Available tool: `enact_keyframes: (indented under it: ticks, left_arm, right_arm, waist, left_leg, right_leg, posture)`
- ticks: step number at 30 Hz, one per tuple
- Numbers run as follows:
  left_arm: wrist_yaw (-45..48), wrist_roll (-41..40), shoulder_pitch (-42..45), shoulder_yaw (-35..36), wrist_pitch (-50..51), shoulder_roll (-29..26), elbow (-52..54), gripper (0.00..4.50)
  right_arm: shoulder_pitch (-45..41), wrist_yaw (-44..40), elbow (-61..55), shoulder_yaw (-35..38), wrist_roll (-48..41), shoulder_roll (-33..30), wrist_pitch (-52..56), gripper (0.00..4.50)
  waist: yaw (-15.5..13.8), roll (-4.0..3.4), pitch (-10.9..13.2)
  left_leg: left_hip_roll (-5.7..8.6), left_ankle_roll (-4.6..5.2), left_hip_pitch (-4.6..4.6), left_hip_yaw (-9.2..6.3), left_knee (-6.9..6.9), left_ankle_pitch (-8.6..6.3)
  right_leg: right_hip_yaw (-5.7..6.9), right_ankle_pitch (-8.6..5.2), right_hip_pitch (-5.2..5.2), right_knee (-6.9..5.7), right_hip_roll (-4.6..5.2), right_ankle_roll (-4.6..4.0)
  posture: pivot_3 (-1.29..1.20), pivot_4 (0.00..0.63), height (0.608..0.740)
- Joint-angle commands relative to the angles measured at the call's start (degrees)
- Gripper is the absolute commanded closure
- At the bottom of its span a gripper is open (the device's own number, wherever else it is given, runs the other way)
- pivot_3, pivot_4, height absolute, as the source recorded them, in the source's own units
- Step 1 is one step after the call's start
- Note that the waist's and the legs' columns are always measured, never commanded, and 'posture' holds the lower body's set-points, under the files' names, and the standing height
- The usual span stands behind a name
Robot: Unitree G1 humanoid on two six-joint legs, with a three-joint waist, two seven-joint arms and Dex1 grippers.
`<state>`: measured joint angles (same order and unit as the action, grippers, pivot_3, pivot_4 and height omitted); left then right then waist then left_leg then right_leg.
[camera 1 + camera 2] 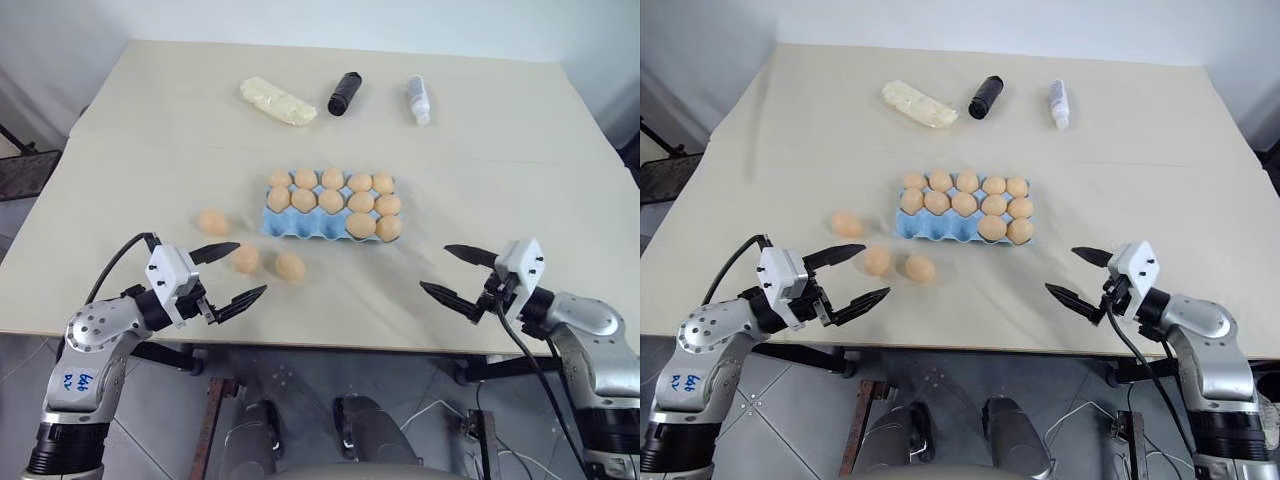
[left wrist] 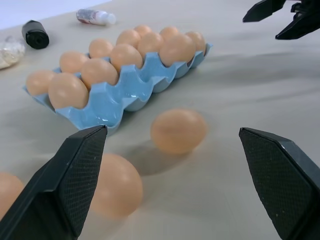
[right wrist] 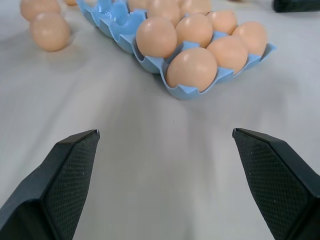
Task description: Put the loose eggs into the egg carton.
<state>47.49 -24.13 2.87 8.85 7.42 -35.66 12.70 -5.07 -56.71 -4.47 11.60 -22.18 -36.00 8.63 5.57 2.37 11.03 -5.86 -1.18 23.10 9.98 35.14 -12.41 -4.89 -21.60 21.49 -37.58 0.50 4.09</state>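
- Beige table (image 1: pixel 480 130) fills the scene, with grey floor showing past its near edge
- Blue carton (image 1: pixel 300 228) sits near the table's middle; eggs fill its two far rows and the two right-hand cups of the near row, while the near row's three left cups stand bare
- Left gripper (image 1: pixel 229 271) hovers over the near left part of the table, fingers spread wide and holding nothing, pointing toward the loose eggs
- Right gripper (image 1: pixel 458 270) hovers over the near right part, well apart from the carton, fingers likewise spread wide and holding nothing
- Pale yellow packet (image 1: pixel 277 101) lies at the far side, left of the other two far items
- Black cylinder (image 1: pixel 344 93) lies just right of the packet
- Small white bottle (image 1: pixel 418 98) lies further right, on its side
- Three loose eggs rest on the table left of and in front of the carton: one (image 1: pixel 213 222) furthest left, one (image 1: pixel 246 259) just beside the left gripper's upper finger, one (image 1: pixel 290 266) nearest the carton's bare corner; none touches another
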Motion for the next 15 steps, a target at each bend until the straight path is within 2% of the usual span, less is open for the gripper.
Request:
enact_keyframes:
  ticks: [1,8,15]
  left_arm:
    - [1.00,1.36,2.07,-1.97,-0.56,-0.09,0.14,0.00]
    - [0.00,8.07,9.19,-11.20,-0.06,3.02,-2.92,0.00]
    - [0.95,13.48,17.25,-17.47,-3.51,7.74,-11.75,0.00]
  right_arm:
    - [1.07,0.53,-3.74,0.95,-1.30,-0.14,-1.17,0.03]
    - [3.05,0.79,-9.30,-0.13,-1.91,-0.29,-0.01,0.03]
    - [5.63,1.53,-15.56,-0.84,-2.79,-0.58,1.85,0.03]
  waist:
    - [-0.15,0.00,0.00]
    - [-0.93,0.00,0.00]
    - [-1.00,-0.01,0.00]
  left_leg:
    - [0.01,0.01,0.01,-0.01,0.00,0.01]
    - [0.06,0.03,0.04,-0.01,0.03,0.00]
    - [0.07,0.03,0.06,-0.02,0.07,0.02]
  right_leg:
    - [0.01,0.00,0.00,0.00,0.02,0.00]
    - [0.02,0.00,-0.01,0.02,0.06,0.01]
    - [0.02,0.01,-0.01,0.00,0.04,0.03]
  posture:
    - [0.00,0.150,0.740]
    - [0.00,0.150,0.740]
    - [0.00,0.150,0.740]
